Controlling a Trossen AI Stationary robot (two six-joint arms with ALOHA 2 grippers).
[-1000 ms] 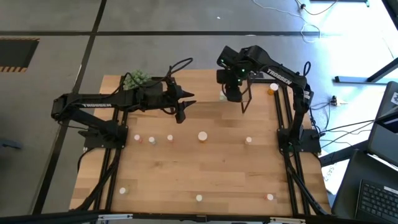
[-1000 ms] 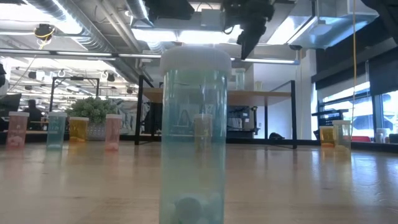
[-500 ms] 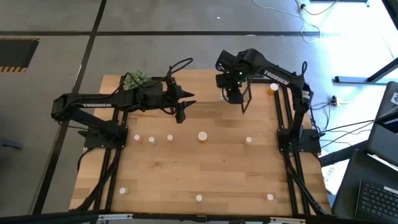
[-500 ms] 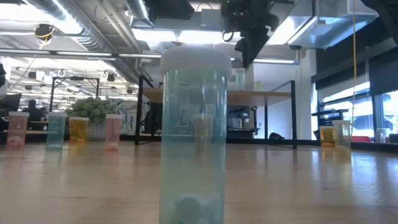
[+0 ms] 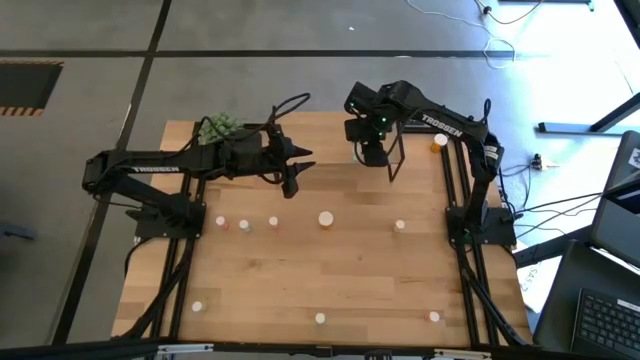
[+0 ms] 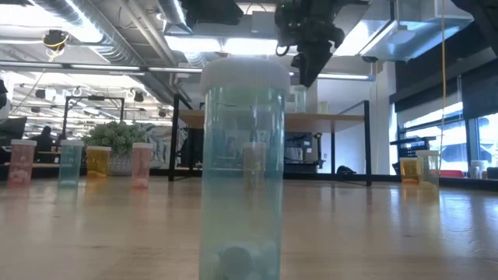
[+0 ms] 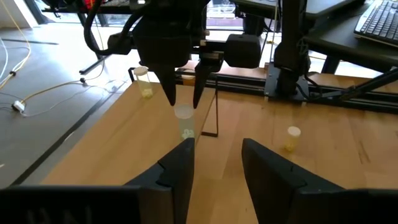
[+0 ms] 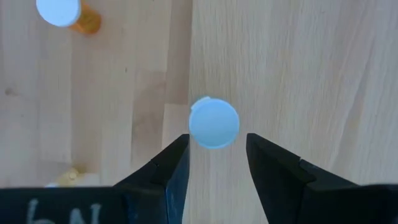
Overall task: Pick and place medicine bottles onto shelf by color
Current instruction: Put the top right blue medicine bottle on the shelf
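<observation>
Hovering straight above a pale bottle [image 8: 214, 122] on the shelf [image 8: 298, 74], the right gripper [image 8: 217, 163] stands part-open and empty, jaws either side of the cap, seemingly aligned to descend. The left gripper [image 7: 215, 165], also part-open and empty, waits mid-table.

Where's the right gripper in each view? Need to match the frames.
High view: right gripper at the table's far side, right of centre, pointing down.
Low view: top, right of centre, hanging from above.
Left wrist view: upper centre-left, fingers open and pointing down.
Right wrist view: its own fingers at the bottom, open.
Shared landmark: the pale-capped bottle directly under its fingers, seen in both wrist views.
</observation>
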